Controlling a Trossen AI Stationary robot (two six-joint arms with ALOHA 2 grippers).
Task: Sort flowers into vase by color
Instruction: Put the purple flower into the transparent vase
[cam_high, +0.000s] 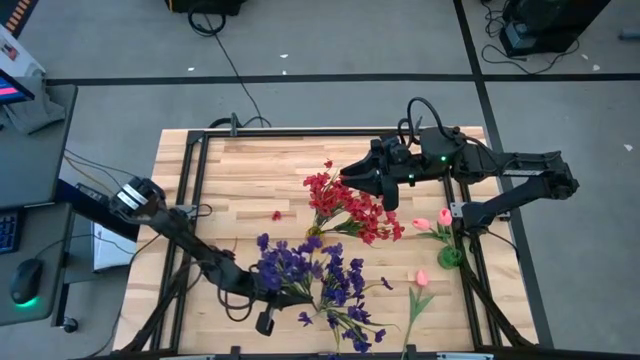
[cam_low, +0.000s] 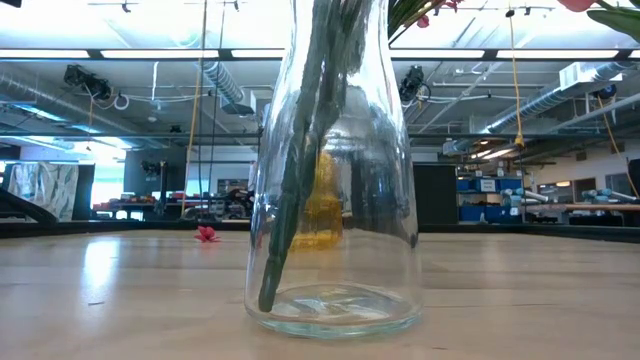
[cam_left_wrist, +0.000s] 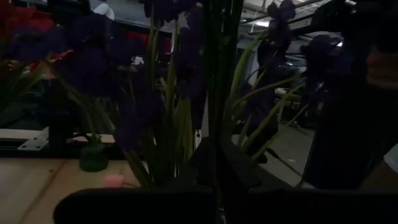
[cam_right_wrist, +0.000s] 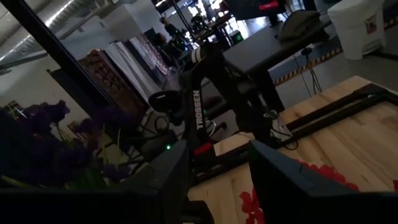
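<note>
- The left gripper (cam_high: 262, 300) is at about 7 o'clock on the table (cam_high: 250, 170), at the near edge. Its jaws are closed, and the left wrist view shows green stems rising between its fingers, so I judge that it holds a sprig of the purple flowers (cam_high: 300, 265).
- The purple flowers stand in a bunch from 6 to 7 o'clock, just beside this gripper on its right side. In the low view a clear glass vase (cam_low: 333, 200) with dark stems inside fills the middle; which bunch it holds I cannot tell.
- A loose pink tulip (cam_high: 421, 279) lies at about 5 o'clock, its stem running toward the near edge.
- The red flowers (cam_high: 345, 205) are at the centre, toward 1 o'clock.
- The right gripper (cam_high: 372, 178) hangs at about 1 o'clock, just above the red flowers, with its jaws half apart and nothing between them.
- The next move depends on this: the red blooms lie directly under the right gripper and toward 7 o'clock from it, so the right arm is much nearer to them.
</note>
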